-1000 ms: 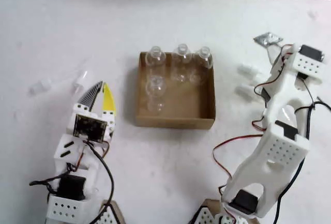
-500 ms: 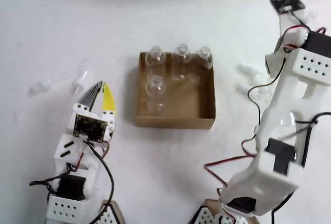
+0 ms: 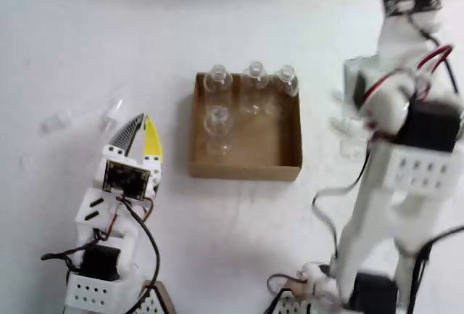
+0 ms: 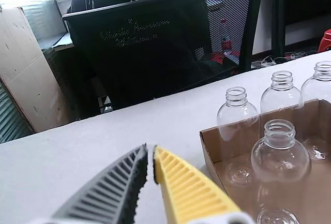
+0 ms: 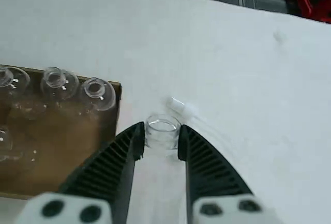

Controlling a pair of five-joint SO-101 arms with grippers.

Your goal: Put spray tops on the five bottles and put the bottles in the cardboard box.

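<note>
The cardboard box (image 3: 246, 172) lies mid-table with several clear, topless bottles (image 3: 218, 78) upright inside; the left wrist view shows the same box (image 4: 232, 131) and bottles (image 4: 279, 151). My left gripper (image 3: 141, 127) rests on the table left of the box, its grey and yellow fingers slightly open and holding nothing (image 4: 150, 151). My right arm (image 3: 406, 154) is raised at the box's right side. Its gripper (image 5: 161, 131) has black fingers pressed against both sides of a clear open-necked bottle (image 5: 163, 137). A spray top (image 5: 178, 105) lies on the table just beyond that bottle.
Two spray tops (image 3: 112, 111) (image 3: 56, 120) lie left of the box, near my left gripper. More clear pieces (image 3: 346, 98) lie right of the box, partly under the right arm. In the left wrist view a black chair (image 4: 170, 38) stands behind the table.
The right arm has risen from low over the table and swung toward the high camera. The left arm, the box and its bottles have not moved.
</note>
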